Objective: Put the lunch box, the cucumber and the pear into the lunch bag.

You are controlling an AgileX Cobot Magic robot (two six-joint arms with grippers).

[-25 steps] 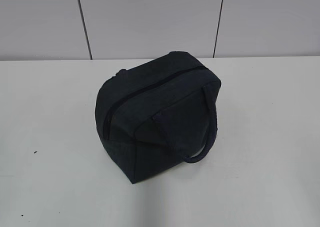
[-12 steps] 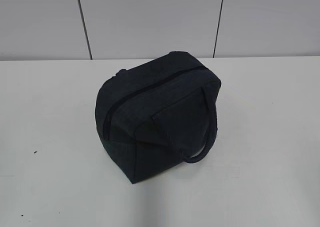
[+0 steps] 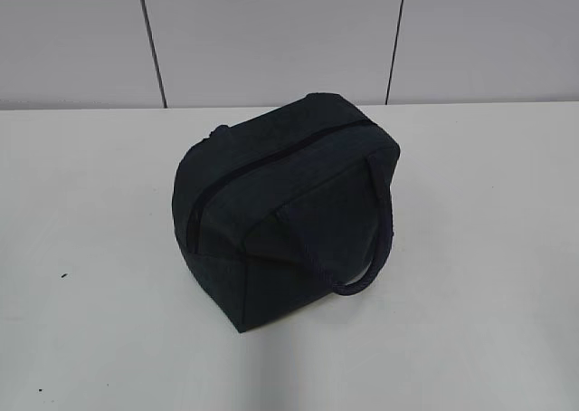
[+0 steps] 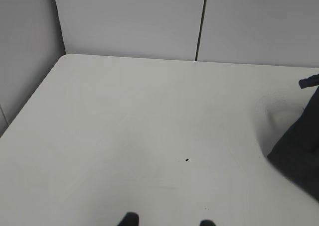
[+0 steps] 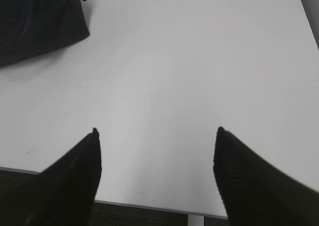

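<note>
From my station the white counter point(image 3: 99, 212) is mostly bare, wide open on both sides, its left edge running along a wall and its near edge just under my right arm. The lunch bag point(image 3: 271, 212) sits mid-counter, zipped shut with handles flopped down, so I judge packing finished; lunch box, cucumber and pear are nowhere visible. My right fingers point(image 5: 239, 171) are spread and empty; of the left fingers point(image 4: 130, 218) I see only separated tips, partly closed.

Black, tapered, ribbed hand point(image 5: 157, 131) fingers point(image 5: 70, 181)
</note>
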